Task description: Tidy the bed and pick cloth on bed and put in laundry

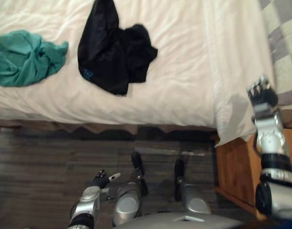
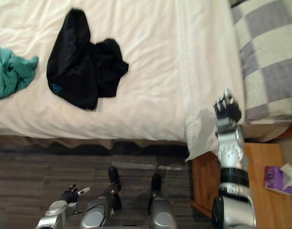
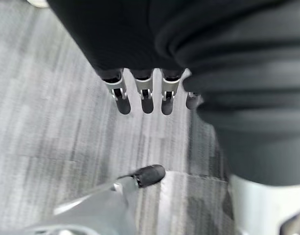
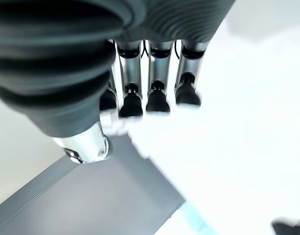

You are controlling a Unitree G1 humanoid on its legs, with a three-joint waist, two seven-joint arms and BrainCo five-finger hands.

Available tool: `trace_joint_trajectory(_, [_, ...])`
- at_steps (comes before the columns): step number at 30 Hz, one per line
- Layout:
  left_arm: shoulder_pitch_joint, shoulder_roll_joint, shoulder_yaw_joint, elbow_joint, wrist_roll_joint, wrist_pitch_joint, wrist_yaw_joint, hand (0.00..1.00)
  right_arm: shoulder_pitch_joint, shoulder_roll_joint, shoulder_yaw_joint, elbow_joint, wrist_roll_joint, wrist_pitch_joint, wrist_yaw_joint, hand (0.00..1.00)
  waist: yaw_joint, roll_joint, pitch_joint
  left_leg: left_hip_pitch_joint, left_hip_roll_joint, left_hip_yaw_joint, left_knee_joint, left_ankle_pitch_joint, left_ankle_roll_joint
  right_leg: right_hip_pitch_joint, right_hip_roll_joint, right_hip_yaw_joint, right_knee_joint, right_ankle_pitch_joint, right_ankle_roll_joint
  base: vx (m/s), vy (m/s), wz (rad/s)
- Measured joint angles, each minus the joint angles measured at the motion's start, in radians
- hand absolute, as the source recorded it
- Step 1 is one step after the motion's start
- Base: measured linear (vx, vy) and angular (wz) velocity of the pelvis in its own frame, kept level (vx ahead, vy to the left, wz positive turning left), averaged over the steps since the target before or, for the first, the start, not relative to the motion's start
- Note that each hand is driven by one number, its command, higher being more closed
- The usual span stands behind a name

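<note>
White-sheeted bed point(image 1: 184, 71) stands over a grey plank floor point(image 1: 41, 167), with a checked pillow point(image 2: 269, 62) and a wooden nightstand point(image 2: 260, 191) at its right end. A crumpled black cloth point(image 1: 112, 52) lies mid-bed, a teal cloth point(image 1: 26, 57) to its left, both well apart from the right hand point(image 2: 226, 109), raised nearly closed and empty by the sheet's hanging corner. The left hand point(image 1: 100, 180) hangs relaxed and empty over the floor.

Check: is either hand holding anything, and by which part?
Nothing held. Left hand open above grey floor; right hand nearly closed beside white bedsheet; crumpled black garment lies on it untouched.
</note>
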Motion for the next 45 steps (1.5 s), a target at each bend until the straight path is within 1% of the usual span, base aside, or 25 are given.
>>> trace_joint_trajectory(1, [-0.017, -0.019, 0.0, -0.008, -0.027, -0.017, 0.011, 0.0, -0.039, -0.013, -0.003, -0.034, 0.039, -0.026, -0.002, 1.0, 0.004, 0.014, 0.013, -0.046, 0.002, -0.004, 0.031, -0.008, 0.003, -0.046, -0.005, -0.006, 0.031, -0.009, -0.005, 0.01, 0.026, 0.15])
trace_joint_trajectory(2, [-0.032, -0.029, 0.0, -0.011, -0.047, -0.023, 0.018, 0.0, -0.051, -0.015, -0.004, -0.069, 0.06, -0.048, -0.003, 1.0, 0.007, 0.018, 0.025, -0.077, 0.006, -0.007, 0.066, -0.023, 0.003, -0.073, -0.009, -0.009, 0.06, -0.021, -0.004, 0.0, 0.005, 0.2])
trace_joint_trajectory(3, [-0.065, -0.049, -0.001, -0.021, -0.078, -0.036, 0.033, 0.0, -0.07, -0.015, -0.003, -0.148, 0.086, -0.085, -0.004, 1.0, 0.011, 0.024, 0.051, -0.146, 0.02, -0.014, 0.163, -0.056, 0.013, -0.127, -0.015, -0.011, 0.13, -0.049, -0.006, -0.03, -0.029, 0.26])
trace_joint_trajectory(4, [-0.097, -0.07, -0.004, -0.035, -0.104, -0.046, 0.043, 0.0, -0.076, -0.015, -0.001, -0.241, 0.107, -0.125, -0.006, 1.0, 0.017, 0.034, 0.074, -0.229, 0.044, -0.026, 0.299, -0.109, 0.018, -0.189, -0.019, -0.016, 0.224, -0.093, -0.007, -0.05, -0.042, 0.25])
trace_joint_trajectory(5, [-0.11, -0.078, -0.008, -0.041, -0.118, -0.052, 0.046, 0.0, -0.081, -0.014, 0.002, -0.283, 0.115, -0.144, -0.008, 1.0, 0.02, 0.036, 0.086, -0.268, 0.056, -0.035, 0.364, -0.137, 0.017, -0.222, -0.02, -0.018, 0.276, -0.117, -0.009, -0.1, -0.06, 0.26])
trace_joint_trajectory(7, [-0.145, -0.099, -0.025, -0.073, -0.146, -0.05, 0.078, 0.0, -0.102, -0.012, 0.009, -0.414, 0.121, -0.225, -0.036, 1.0, 0.019, 0.037, 0.101, -0.42, 0.092, -0.069, 0.564, -0.22, 0.018, -0.363, -0.026, -0.027, 0.474, -0.207, -0.017, -0.11, -0.047, 0.26])
trace_joint_trajectory(8, [-0.155, -0.095, -0.021, -0.078, -0.153, -0.05, 0.085, 0.0, -0.103, -0.012, 0.008, -0.44, 0.123, -0.247, -0.047, 1.0, 0.019, 0.037, 0.102, -0.453, 0.096, -0.078, 0.601, -0.232, 0.017, -0.394, -0.028, -0.028, 0.515, -0.227, -0.022, -0.09, -0.047, 0.32])
trace_joint_trajectory(9, [-0.176, -0.101, -0.021, -0.084, -0.16, -0.051, 0.105, 0.0, -0.11, -0.008, 0.009, -0.472, 0.137, -0.283, -0.069, 1.0, 0.019, 0.038, 0.109, -0.506, 0.101, -0.092, 0.668, -0.252, 0.018, -0.447, -0.035, -0.029, 0.597, -0.265, -0.023, -0.08, -0.048, 0.25])
trace_joint_trajectory(11, [-0.17, -0.09, -0.021, -0.116, -0.165, -0.042, 0.116, 0.0, -0.105, 0.006, 0.009, -0.478, 0.148, -0.312, -0.109, 1.0, 0.025, 0.04, 0.118, -0.564, 0.112, -0.104, 0.758, -0.285, 0.019, -0.509, -0.045, -0.027, 0.702, -0.314, -0.03, -0.11, -0.069, 0.17])
trace_joint_trajectory(12, [-0.169, -0.094, 0.007, -0.12, -0.18, -0.051, 0.133, 0.0, -0.105, 0.024, 0.009, -0.468, 0.154, -0.316, -0.132, 1.0, 0.025, 0.042, 0.119, -0.595, 0.121, -0.108, 0.796, -0.299, 0.018, -0.542, -0.045, -0.023, 0.752, -0.336, -0.035, -0.13, -0.087, 0.04])
trace_joint_trajectory(15, [-0.214, -0.092, 0.025, -0.121, -0.186, -0.05, 0.151, 0.0, -0.091, 0.055, 0.006, -0.462, 0.158, -0.321, -0.16, 1.0, 0.021, 0.042, 0.121, -0.668, 0.14, -0.119, 0.843, -0.311, 0.009, -0.619, -0.037, -0.023, 0.812, -0.354, -0.048, -0.13, -0.09, -0.02])
trace_joint_trajectory(17, [-0.244, -0.093, 0.046, -0.12, -0.184, -0.049, 0.161, 0.0, -0.06, 0.083, -0.009, -0.454, 0.179, -0.348, -0.157, 1.0, 0.019, 0.041, 0.122, -0.713, 0.148, -0.121, 0.854, -0.307, 0.009, -0.673, -0.028, -0.015, 0.835, -0.358, -0.048, -0.11, -0.11, -0.02])
trace_joint_trajectory(20, [-0.254, -0.093, 0.065, -0.118, -0.187, -0.047, 0.174, 0.0, -0.031, 0.126, -0.039, -0.406, 0.221, -0.373, -0.15, 1.0, 0.02, 0.04, 0.122, -0.728, 0.159, -0.116, 0.854, -0.3, 0.006, -0.696, -0.023, -0.011, 0.838, -0.349, -0.056, -0.05, -0.094, -0.09])
trace_joint_trajectory(22, [-0.267, -0.097, 0.091, -0.108, -0.197, -0.034, 0.191, 0.0, -0.018, 0.151, -0.072, -0.392, 0.264, -0.395, -0.1, 1.0, 0.015, 0.04, 0.122, -0.739, 0.165, -0.115, 0.855, -0.294, 0.001, -0.709, -0.018, -0.01, 0.839, -0.345, -0.061, -0.02, -0.083, -0.05])
trace_joint_trajectory(26, [-0.276, -0.102, 0.122, -0.1, -0.205, -0.029, 0.197, 0.0, -0.007, 0.173, -0.113, -0.335, 0.32, -0.406, -0.018, 1.0, 0.017, 0.036, 0.122, -0.74, 0.178, -0.11, 0.855, -0.294, 0.001, -0.708, -0.006, -0.008, 0.829, -0.342, -0.062, 0.01, -0.074, -0.06])
trace_joint_trajectory(28, [-0.276, -0.098, 0.138, -0.095, -0.228, -0.03, 0.214, 0.0, -0.003, 0.19, -0.136, -0.291, 0.356, -0.406, 0.034, 1.0, 0.012, 0.024, 0.12, -0.734, 0.182, -0.104, 0.85, -0.29, 0.008, -0.705, 0.001, -0.004, 0.818, -0.335, -0.061, 0.03, -0.047, -0.1])
trace_joint_trajectory(32, [-0.277, -0.099, 0.165, -0.079, -0.245, -0.031, 0.216, 0.0, 0.059, 0.207, -0.17, -0.215, 0.401, -0.39, 0.101, 1.0, 0.01, 0.011, 0.119, -0.696, 0.191, -0.097, 0.831, -0.288, 0.008, -0.661, 0.011, -0.003, 0.779, -0.316, -0.059, 0.02, -0.042, -0.13])
trace_joint_trajectory(34, [-0.274, -0.1, 0.164, -0.061, -0.248, -0.03, 0.216, 0.0, 0.119, 0.224, -0.172, -0.148, 0.427, -0.359, 0.134, 1.0, 0.011, -0.002, 0.116, -0.628, 0.194, -0.065, 0.788, -0.287, 0.004, -0.608, 0.013, 0.009, 0.729, -0.295, -0.06, 0.02, -0.033, -0.27])
trace_joint_trajectory(35, [-0.268, -0.106, 0.16, -0.056, -0.249, -0.025, 0.215, 0.0, 0.154, 0.241, -0.172, -0.094, 0.433, -0.336, 0.136, 1.0, 0.008, -0.003, 0.115, -0.584, 0.194, -0.048, 0.76, -0.285, 0.001, -0.567, 0.017, 0.016, 0.693, -0.281, -0.058, 0.02, -0.025, -0.28])
trace_joint_trajectory(37, [-0.262, -0.112, 0.159, -0.057, -0.249, -0.023, 0.214, 0.0, 0.207, 0.265, -0.17, -0.043, 0.434, -0.315, 0.136, 1.0, 0.005, -0.003, 0.114, -0.543, 0.195, -0.034, 0.732, -0.284, -0.001, -0.528, 0.021, 0.019, 0.654, -0.269, -0.062, 0.02, -0.001, -0.2])
trace_joint_trajectory(38, [-0.261, -0.123, 0.157, -0.057, -0.249, -0.017, 0.213, 0.0, 0.264, 0.297, -0.169, -0.008, 0.434, -0.302, 0.135, 1.0, -0.002, -0.004, 0.114, -0.509, 0.196, -0.021, 0.702, -0.282, 0.001, -0.493, 0.024, 0.019, 0.616, -0.257, -0.063, 0.05, 0.01, -0.16])
trace_joint_trajectory(41, [-0.248, -0.143, 0.157, -0.054, -0.263, -0.003, 0.207, 0.0, 0.401, 0.365, -0.168, 0.042, 0.429, -0.27, 0.136, 1.0, -0.017, -0.004, 0.111, -0.41, 0.197, 0.018, 0.635, -0.274, -0.004, -0.396, 0.028, 0.019, 0.534, -0.231, -0.056, 0.09, 0.009, -0.13])
trace_joint_trajectory(43, [-0.226, -0.144, 0.158, -0.054, -0.263, 0.0, 0.189, 0.0, 0.469, 0.383, -0.172, 0.069, 0.41, -0.247, 0.146, 1.0, -0.024, -0.009, 0.095, -0.349, 0.196, 0.039, 0.604, -0.273, -0.005, -0.339, 0.03, 0.023, 0.492, -0.221, -0.051, 0.14, 0.023, -0.18])
trace_joint_trajectory(44, [-0.207, -0.144, 0.159, -0.053, -0.262, 0.006, 0.181, 0.0, 0.509, 0.396, -0.178, 0.088, 0.385, -0.231, 0.166, 0.0, -0.033, -0.012, 0.065, -0.321, 0.196, 0.046, 0.584, -0.271, -0.009, -0.308, 0.032, 0.023, 0.461, -0.213, -0.049, 0.15, 0.024, -0.17])
trace_joint_trajectory(45, [-0.196, -0.146, 0.16, -0.052, -0.262, 0.008, 0.172, 0.0, 0.536, 0.405, -0.185, 0.094, 0.354, -0.222, 0.176, 0.0, -0.034, -0.016, 0.039, -0.298, 0.197, 0.056, 0.569, -0.268, -0.016, -0.284, 0.035, 0.024, 0.437, -0.208, -0.049, 0.18, 0.015, -0.18])
